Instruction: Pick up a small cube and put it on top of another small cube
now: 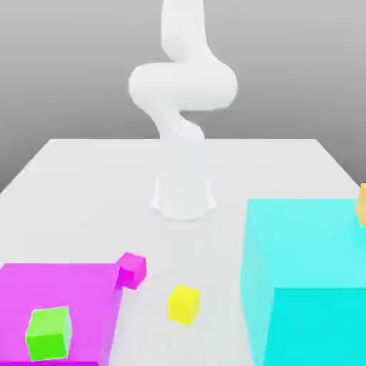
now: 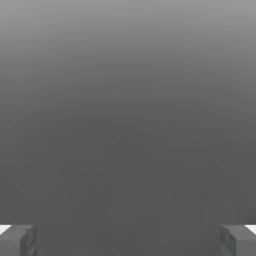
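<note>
Exterior view, nearest items first: a small green cube (image 1: pixel 49 334) was positioned on the top face of a magenta block (image 1: pixel 64 286) at the exterior view's left. A large cyan block (image 1: pixel 311 243) stood on the surface (image 1: pixel 207 250) at the exterior view's right. Between the two blocks, a small yellow cube (image 1: pixel 184 304) was located on the surface, apart from both. Slightly farther back, a small magenta cube (image 1: pixel 132 270) was located at the far corner of the magenta block; contact between the two could not be determined. An orange object (image 1: pixel 362 205), cut off by the exterior view's right edge, overlapped the top of the cyan block. Which of the small cubes was to be lifted could not be determined. The white arm (image 1: pixel 182 86) rose from its base (image 1: pixel 184 196) beyond the cubes, with a grey background (image 1: pixel 64 64) behind. Hand view: the fingers (image 2: pixel 27 240) were set wide apart, fully open, and held nothing.
</note>
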### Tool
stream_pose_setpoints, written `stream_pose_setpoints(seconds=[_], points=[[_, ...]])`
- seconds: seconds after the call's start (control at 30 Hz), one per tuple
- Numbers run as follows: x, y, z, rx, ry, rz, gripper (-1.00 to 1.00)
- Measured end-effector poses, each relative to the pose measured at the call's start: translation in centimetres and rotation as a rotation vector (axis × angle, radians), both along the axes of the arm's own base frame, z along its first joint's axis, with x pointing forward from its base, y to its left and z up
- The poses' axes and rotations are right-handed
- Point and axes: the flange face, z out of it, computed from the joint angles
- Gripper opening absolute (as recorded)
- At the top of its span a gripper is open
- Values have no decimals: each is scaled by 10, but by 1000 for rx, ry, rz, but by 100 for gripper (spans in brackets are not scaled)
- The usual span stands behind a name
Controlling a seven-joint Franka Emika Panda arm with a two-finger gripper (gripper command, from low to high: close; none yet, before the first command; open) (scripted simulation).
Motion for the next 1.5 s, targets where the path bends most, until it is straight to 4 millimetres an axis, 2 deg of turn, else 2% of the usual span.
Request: stream_pose_setpoints(seconds=[0.13,0.23,0.3,0.43,0.6,0.63,0.73,1.03,1.07,1.3,1.5], points=[[31,-31,-99,31,139,-70,0],[36,-50,-174,52,243,-121,0],[32,-61,-225,67,314,-156,0],[4,-79,-326,97,466,-229,0],[-64,-92,-453,143,676,-330,0],[-71,-93,-466,149,694,-338,0],[-75,-95,-487,155,708,-346,0],[-80,-93,-529,150,713,-349,0],[-81,-93,-533,149,714,-350,-100],[-81,-92,-534,149,714,-350,-100],[-76,-95,-509,154,708,-345,-100]])
